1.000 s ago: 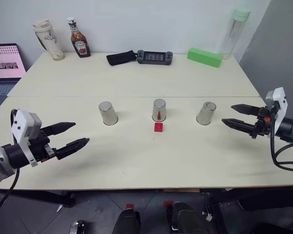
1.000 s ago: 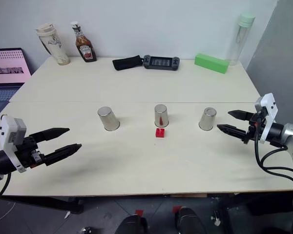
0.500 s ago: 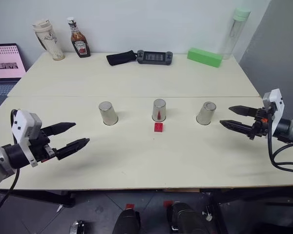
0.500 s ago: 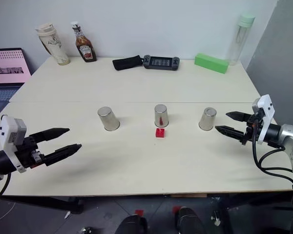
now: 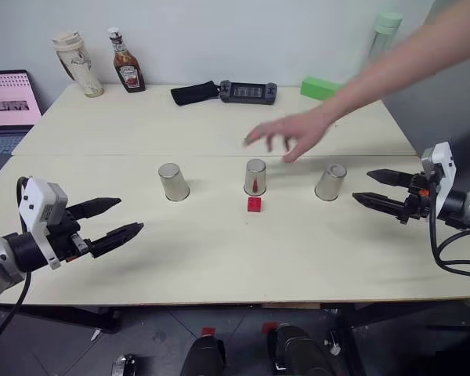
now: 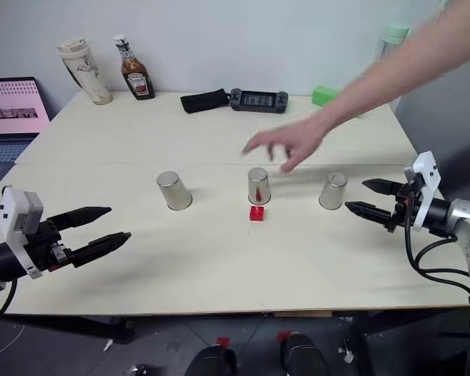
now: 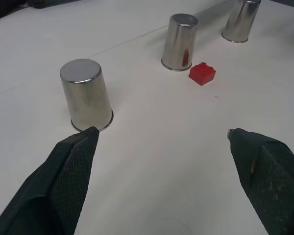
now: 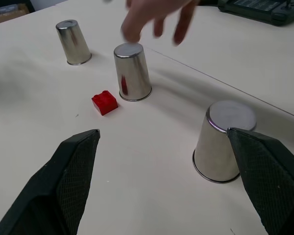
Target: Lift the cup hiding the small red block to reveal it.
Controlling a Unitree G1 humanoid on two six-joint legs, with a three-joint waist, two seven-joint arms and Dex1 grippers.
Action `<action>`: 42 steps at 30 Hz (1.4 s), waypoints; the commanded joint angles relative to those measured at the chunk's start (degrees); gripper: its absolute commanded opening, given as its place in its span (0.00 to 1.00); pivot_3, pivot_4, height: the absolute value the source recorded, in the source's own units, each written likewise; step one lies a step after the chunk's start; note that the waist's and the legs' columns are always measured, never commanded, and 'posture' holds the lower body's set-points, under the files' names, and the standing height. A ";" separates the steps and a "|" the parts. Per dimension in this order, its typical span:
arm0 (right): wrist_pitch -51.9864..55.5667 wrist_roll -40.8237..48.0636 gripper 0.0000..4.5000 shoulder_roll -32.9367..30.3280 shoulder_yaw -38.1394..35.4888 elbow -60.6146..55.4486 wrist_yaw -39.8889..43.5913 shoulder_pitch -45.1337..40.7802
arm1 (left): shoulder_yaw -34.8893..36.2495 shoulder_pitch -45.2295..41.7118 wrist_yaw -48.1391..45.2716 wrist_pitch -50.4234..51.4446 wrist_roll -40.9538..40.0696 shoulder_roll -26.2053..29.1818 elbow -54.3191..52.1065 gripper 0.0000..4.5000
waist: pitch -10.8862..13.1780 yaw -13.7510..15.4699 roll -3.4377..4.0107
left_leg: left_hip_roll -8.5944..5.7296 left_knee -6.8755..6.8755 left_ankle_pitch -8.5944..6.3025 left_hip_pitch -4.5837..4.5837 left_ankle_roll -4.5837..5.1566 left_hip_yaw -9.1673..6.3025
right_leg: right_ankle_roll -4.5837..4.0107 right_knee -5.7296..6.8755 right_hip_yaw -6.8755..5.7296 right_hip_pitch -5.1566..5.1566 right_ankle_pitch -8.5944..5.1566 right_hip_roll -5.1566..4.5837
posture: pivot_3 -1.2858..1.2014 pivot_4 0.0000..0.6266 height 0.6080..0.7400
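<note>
While the left gripper (image 5: 115, 218) hovers open over the near left of the table (image 5: 219, 258), three upturned cups stand in a row: left cup (image 5: 172, 182), middle cup (image 5: 254, 177), right cup (image 5: 330, 182). Uncovered, the red block (image 5: 254, 204) lies just in front of the middle cup. A person's hand (image 5: 290, 135) reaches above that cup. Beside the right cup, the right gripper (image 5: 376, 189) hangs open.

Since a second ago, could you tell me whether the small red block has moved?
No. The small red block sits just in front of the middle cup, as before.
</note>
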 commanded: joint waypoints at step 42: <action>-0.50 0.15 0.98 -0.20 -0.35 -0.33 -0.53 -1.17 | 1.90 0.79 -0.28 -1.15 0.95 0.88 0.09 1.00 | 0.00 0.00 0.00 | 0.00 0.00 0.00 0.00 0.00 0.01 | 0.00 0.00 0.00 0.00 0.00 0.00 | 0.52 0.24 1.00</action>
